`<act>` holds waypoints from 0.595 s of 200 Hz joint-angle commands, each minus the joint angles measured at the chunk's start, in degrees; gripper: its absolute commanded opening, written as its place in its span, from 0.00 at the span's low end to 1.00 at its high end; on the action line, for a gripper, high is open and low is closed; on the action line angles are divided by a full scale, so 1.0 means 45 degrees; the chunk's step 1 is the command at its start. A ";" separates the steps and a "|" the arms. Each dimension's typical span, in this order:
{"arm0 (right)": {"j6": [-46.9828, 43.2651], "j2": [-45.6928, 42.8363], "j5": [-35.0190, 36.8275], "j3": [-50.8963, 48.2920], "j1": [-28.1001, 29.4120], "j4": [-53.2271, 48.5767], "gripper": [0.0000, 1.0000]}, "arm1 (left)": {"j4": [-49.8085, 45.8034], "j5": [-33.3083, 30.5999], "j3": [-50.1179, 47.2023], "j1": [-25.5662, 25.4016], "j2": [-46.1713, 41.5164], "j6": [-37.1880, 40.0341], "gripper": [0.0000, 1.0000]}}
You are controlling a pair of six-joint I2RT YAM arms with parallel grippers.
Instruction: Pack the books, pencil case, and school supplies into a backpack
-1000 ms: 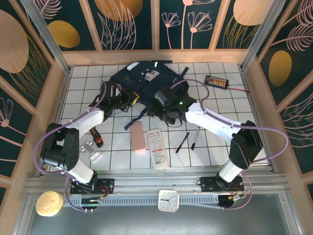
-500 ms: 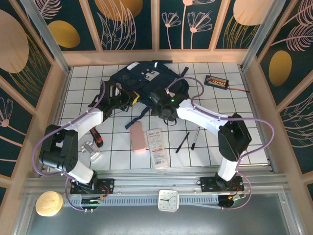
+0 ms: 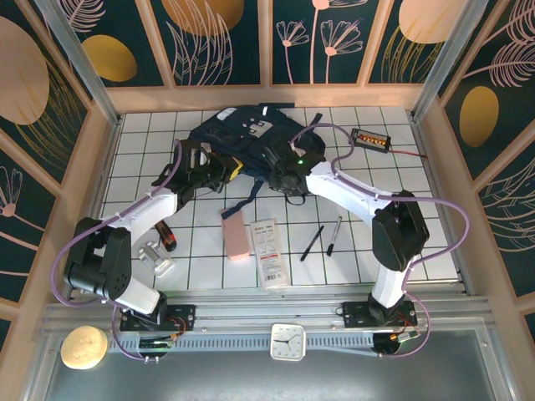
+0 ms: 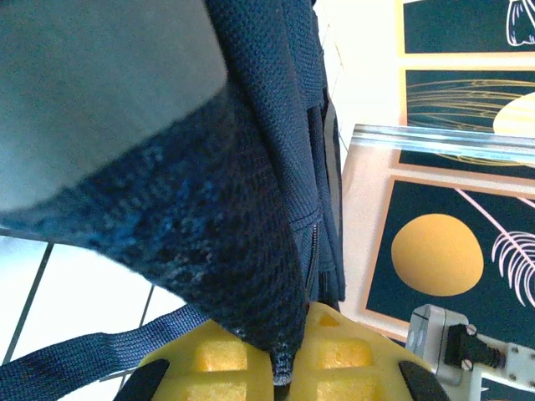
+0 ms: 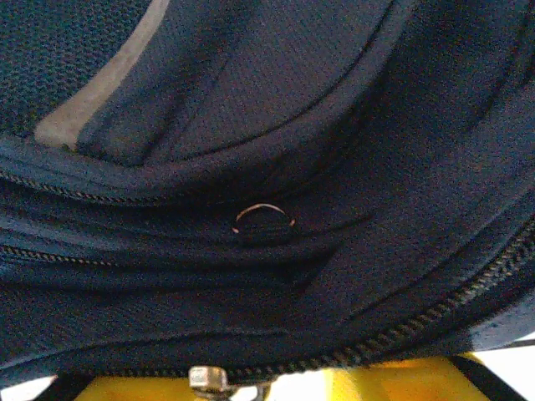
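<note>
Jaws of the left gripper (image 4: 284, 368) are clenched on a fold of the large navy blue fabric backpack (image 3: 251, 134); in the left wrist view the cloth is pinched between 2 yellow pads (image 4: 226, 368). Jaws of the right gripper (image 3: 282, 163) are pressed against the bag's near right side, and whether they are closed or parted cannot be told. In the right wrist view a small metal zip pull (image 5: 209, 380) is seen right at the fingertips, and the zip teeth (image 5: 418, 322) run left to right across the frame. The right arm is judged nearer to that pull, so a draw along the zip line seems the likely coming move, braced by the left grip. The backpack is laid at the far middle of the white tiled table (image 3: 138, 142). Nearer the arm bases, the pink rounded soft pencil case (image 3: 236, 234), the long white printed booklet (image 3: 267, 251) and 2 slim dark pens (image 3: 313, 242) are seen unpacked, well apart from both grippers.
</note>
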 commanded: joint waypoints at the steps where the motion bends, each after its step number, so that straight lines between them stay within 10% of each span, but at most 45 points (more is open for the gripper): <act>1: -0.0313 0.0013 0.0522 0.0246 -0.0533 0.0406 0.19 | 0.0906 0.0544 0.0049 -0.0046 -0.0818 -0.0447 0.00; 21: -0.0507 -0.0257 0.0116 0.0111 -0.0679 0.0270 0.00 | 0.0772 0.0306 0.0026 -0.0028 -0.0823 -0.0342 0.00; 119: -0.2609 -0.2901 -0.1870 -0.2583 -0.2496 -0.0710 0.00 | -0.1926 -0.0527 0.0270 0.2284 -0.1194 0.2401 0.00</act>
